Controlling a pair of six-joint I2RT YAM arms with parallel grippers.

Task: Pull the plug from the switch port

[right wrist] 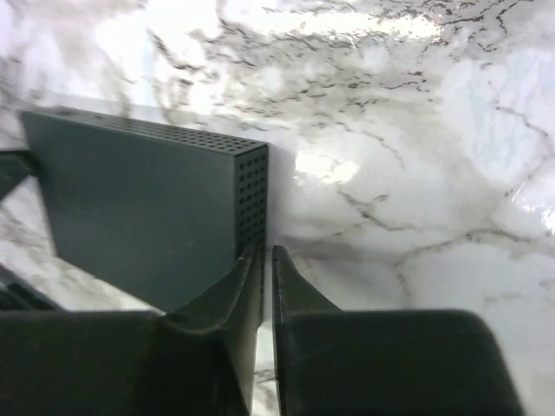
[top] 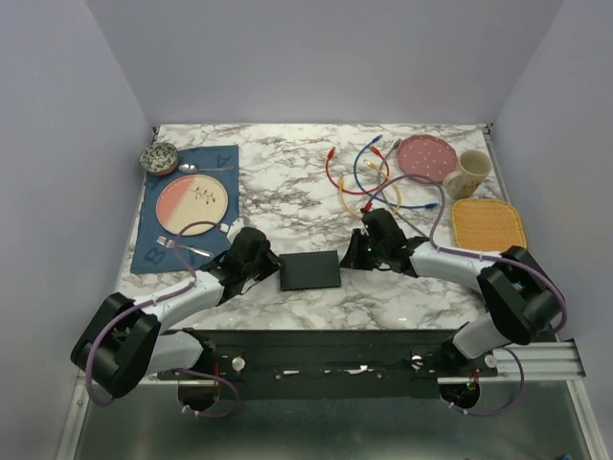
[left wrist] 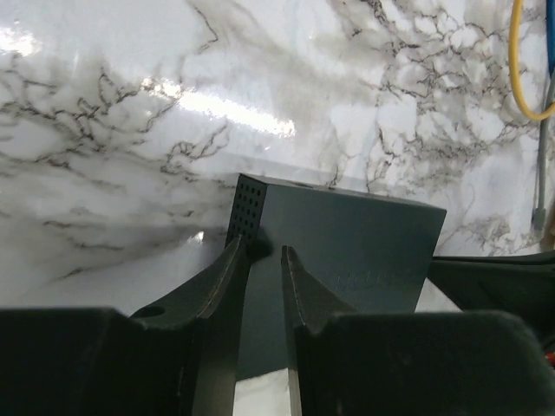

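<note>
Nearest me, the switch [top: 310,270] lies flat mid-worktop [top: 287,182]. My left end effector [left wrist: 262,251] straddles its left corner, fingers slightly apart; I cannot tell whether it clamps. My right end effector [right wrist: 260,251] sits at the switch's right side, spread only a slit, pinching nothing. A speckled bowl [top: 159,157] stands at the far left corner and a mug [top: 466,172] near the far right; I cannot make out their insides.

The socket row of the switch [top: 309,270] is lying out of sight in every view, the left gripper [left wrist: 260,256] and right gripper [right wrist: 258,253] covering its ends.
</note>
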